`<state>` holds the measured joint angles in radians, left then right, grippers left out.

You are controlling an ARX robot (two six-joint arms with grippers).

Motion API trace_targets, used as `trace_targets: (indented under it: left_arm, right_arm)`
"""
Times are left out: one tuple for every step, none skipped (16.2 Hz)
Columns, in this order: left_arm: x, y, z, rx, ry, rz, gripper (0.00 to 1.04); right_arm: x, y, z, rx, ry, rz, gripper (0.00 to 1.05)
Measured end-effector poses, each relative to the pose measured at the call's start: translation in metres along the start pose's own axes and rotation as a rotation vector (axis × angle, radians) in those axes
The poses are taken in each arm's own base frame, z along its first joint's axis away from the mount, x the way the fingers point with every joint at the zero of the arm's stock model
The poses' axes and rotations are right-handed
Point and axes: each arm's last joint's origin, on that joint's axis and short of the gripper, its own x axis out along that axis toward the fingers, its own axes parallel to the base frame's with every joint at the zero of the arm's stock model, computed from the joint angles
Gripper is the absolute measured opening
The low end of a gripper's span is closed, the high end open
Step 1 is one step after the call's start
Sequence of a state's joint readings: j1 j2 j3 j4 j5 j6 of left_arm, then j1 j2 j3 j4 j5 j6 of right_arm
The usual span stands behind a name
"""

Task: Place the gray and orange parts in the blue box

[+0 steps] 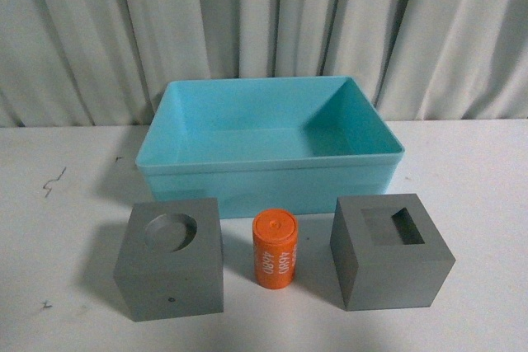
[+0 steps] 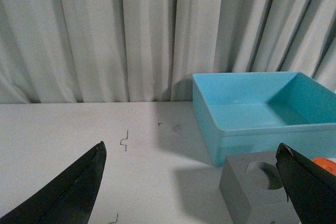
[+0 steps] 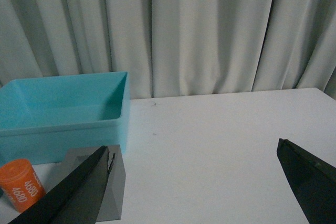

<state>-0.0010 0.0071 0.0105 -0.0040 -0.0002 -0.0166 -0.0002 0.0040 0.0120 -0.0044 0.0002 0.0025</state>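
Gray round-recess cube (image 1: pixel 173 278), orange cylinder (image 1: pixel 275 255), rectangular-recess cube (image 1: pixel 394 276) before blue box (image 1: pixel 247 187) | left gripper (image 2: pixel 190 148), right gripper (image 3: pixel 192 147) apart

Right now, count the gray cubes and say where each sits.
2. The round-recess cube sits left of the orange cylinder, the rectangular-recess cube right of it, both in front of the blue box. None seems hidden.

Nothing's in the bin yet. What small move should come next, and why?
Probably lower the left end effector toward the gray cube with the round recess. It and the right end effector are open and empty, the blue box holds nothing, and that cube stands on the left arm's side, close ahead in its wrist view.
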Motion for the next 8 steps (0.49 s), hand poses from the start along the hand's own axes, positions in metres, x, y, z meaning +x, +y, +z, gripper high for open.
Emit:
trace_targets:
  left_arm:
    - [0.0, 0.0, 0.0, 0.0, 0.0, 0.0, 0.98]
    - [0.0, 0.0, 0.0, 0.0, 0.0, 0.0, 0.98]
    - [0.0, 0.0, 0.0, 0.0, 0.0, 0.0, 0.98]
    - [0.0, 0.0, 0.0, 0.0, 0.0, 0.0, 0.98]
    - [0.0, 0.0, 0.0002, 0.0, -0.001, 0.0, 0.98]
    - [0.0, 0.0, 0.0002, 0.0, -0.001, 0.0, 0.98]
    - [0.0, 0.0, 0.0, 0.0, 0.0, 0.0, 0.98]
    - [0.0, 0.0, 0.0002, 0.0, -0.001, 0.0, 0.98]
  right_arm:
    - [0.0, 0.0, 0.0, 0.0, 0.0, 0.0, 0.98]
    - [0.0, 0.0, 0.0, 0.0, 0.0, 0.0, 0.98]
    - [0.0, 0.0, 0.0, 0.0, 0.0, 0.0, 0.98]
    - [0.0, 0.0, 0.0, 0.0, 0.0, 0.0, 0.98]
    - [0.0, 0.0, 0.0, 0.0, 0.0, 0.0, 0.98]
    - [0.0, 0.0, 0.0, 0.0, 0.0, 0.0, 0.98]
    - [0.0, 0.0, 0.0, 0.0, 0.0, 0.0, 0.98]
    - [0.0, 0.0, 0.0, 0.0, 0.0, 0.0, 0.98]
